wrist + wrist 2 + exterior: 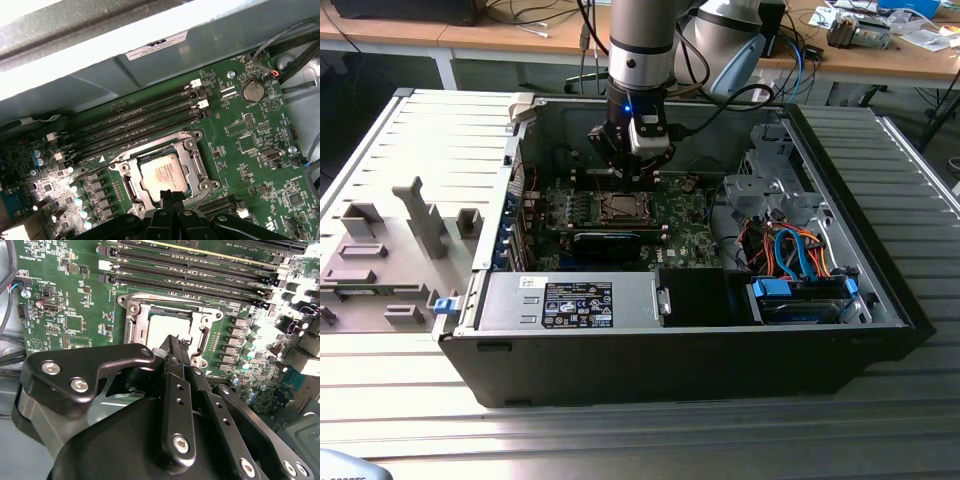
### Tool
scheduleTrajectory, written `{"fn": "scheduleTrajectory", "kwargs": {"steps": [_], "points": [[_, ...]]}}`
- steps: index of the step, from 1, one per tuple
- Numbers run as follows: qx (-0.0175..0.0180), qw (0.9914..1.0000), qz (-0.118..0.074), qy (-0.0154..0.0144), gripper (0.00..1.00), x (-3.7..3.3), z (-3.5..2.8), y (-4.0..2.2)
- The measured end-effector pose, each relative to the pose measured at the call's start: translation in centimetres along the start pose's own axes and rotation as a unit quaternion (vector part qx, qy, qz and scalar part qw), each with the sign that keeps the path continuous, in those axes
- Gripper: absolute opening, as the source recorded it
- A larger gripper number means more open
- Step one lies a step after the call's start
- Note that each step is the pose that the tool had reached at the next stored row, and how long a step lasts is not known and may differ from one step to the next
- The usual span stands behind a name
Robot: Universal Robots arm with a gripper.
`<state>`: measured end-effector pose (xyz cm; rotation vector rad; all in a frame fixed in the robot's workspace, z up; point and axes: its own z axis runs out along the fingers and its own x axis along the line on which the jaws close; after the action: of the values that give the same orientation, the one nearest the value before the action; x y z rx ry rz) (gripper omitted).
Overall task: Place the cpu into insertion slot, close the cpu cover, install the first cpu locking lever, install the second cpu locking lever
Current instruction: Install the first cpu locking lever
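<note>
End effector (170,196) hung just above socket edge, fingers pinched together, nothing held; tips close to slot rim, contact not resolvable. Cpu (162,175) seated flat in insertion slot (131,186), silver top up, inside open case (840,150) on bench (410,420). Cpu cover (192,161) down around chip, framing it through its window, so chip judged placed and cover closed. Narrow closed tip suited pushing thin lever wire, not gripping. Lever positions not resolvable. Memory slots (135,122) beside socket.
</note>
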<state>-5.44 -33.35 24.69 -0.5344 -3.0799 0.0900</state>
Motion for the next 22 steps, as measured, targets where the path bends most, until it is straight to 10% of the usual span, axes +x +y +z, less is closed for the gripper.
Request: {"fn": "scheduleTrajectory", "kwargs": {"steps": [22], "points": [[0.0,0.99997,-0.008,-0.0005,0.11,0.0,0.0,0.0]]}}
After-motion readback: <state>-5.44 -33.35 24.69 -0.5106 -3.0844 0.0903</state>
